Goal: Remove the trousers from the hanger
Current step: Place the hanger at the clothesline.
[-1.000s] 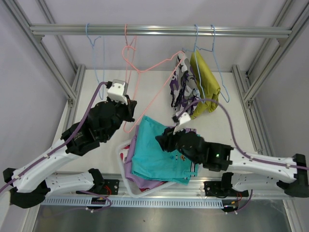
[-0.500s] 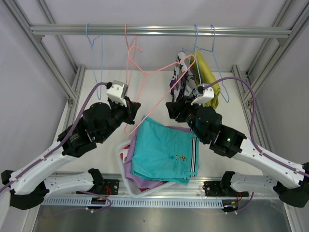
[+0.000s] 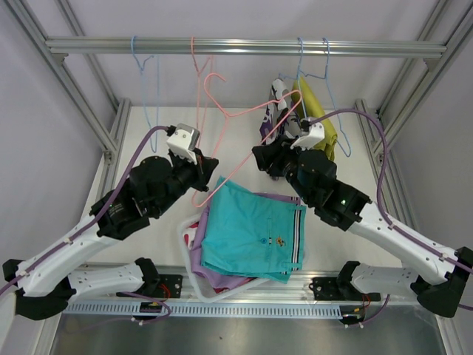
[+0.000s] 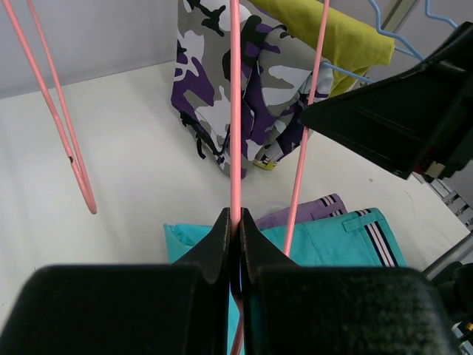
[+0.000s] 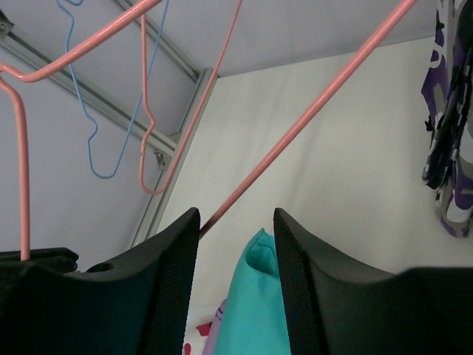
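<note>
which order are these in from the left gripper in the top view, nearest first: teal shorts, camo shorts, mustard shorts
1. teal shorts, lying flat just right of the left gripper, whose jaws pinch a pink hanger.
2. camouflage shorts, hanging farther back, to the right.
3. mustard yellow shorts, hanging beyond those, farthest right.

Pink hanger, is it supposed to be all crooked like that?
No, that looks odd. The pink hanger is off the rail, empty and slanting, with its hook in the air. The left gripper is shut on its wire.
</note>
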You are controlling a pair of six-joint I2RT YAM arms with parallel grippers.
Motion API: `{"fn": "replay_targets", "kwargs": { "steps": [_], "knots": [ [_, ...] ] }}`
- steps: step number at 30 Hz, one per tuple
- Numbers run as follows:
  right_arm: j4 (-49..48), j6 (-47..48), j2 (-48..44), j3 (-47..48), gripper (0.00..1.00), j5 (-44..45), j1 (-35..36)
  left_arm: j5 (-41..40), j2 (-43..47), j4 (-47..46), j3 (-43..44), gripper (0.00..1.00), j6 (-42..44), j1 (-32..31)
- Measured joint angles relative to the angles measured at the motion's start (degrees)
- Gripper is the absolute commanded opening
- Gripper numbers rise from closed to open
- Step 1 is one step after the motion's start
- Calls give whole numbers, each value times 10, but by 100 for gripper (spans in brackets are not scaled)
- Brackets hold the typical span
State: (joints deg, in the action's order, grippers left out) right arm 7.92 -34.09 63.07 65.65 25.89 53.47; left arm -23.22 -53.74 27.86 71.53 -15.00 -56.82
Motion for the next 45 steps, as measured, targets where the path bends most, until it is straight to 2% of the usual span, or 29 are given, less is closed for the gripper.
{"fn": "replay_targets", "kwargs": {
  "steps": [16, 28, 39, 45],
  "knots": [
    [-19, -5, 104, 17, 48, -64, -44, 30, -1, -4, -2, 1, -5, 0],
    [-26, -7, 158, 59, 48, -93, -53, 158, 9, -43, -29, 1, -31, 5],
    [-17, 13, 158, 115, 48, -95, -66, 266, -97, 2, 33, 1, -61, 10],
    [-5, 24, 158, 118, 48, -99, -66, 299, -106, 24, 33, 1, -60, 7]
  ]
}}
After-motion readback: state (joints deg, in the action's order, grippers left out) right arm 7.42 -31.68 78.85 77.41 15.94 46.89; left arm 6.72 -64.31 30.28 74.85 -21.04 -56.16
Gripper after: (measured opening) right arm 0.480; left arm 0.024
